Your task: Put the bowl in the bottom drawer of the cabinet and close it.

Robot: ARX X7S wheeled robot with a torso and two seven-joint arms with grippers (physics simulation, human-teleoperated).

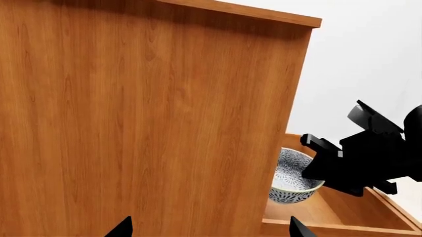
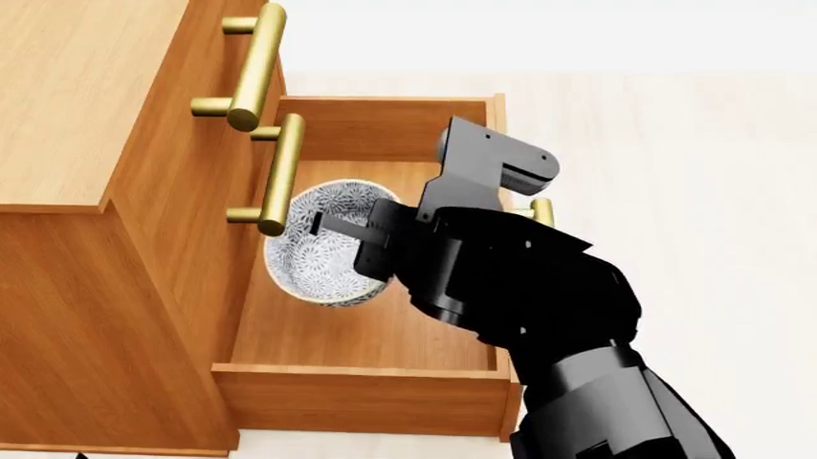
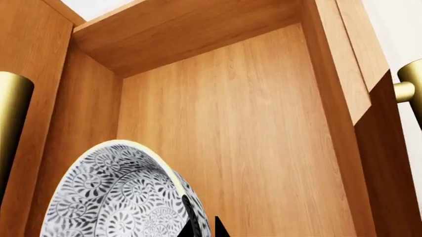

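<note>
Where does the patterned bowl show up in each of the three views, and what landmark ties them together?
Head view: the bowl sits left of centre, tilted inside the open bottom drawer, with the right gripper at its rim.
Left wrist view: lower right, beyond the cabinet side, beside the black gripper.
Right wrist view: bottom left, filling the corner, its rim between the fingertips.
Shared landmark: the bottom drawer's wooden floor.
</note>
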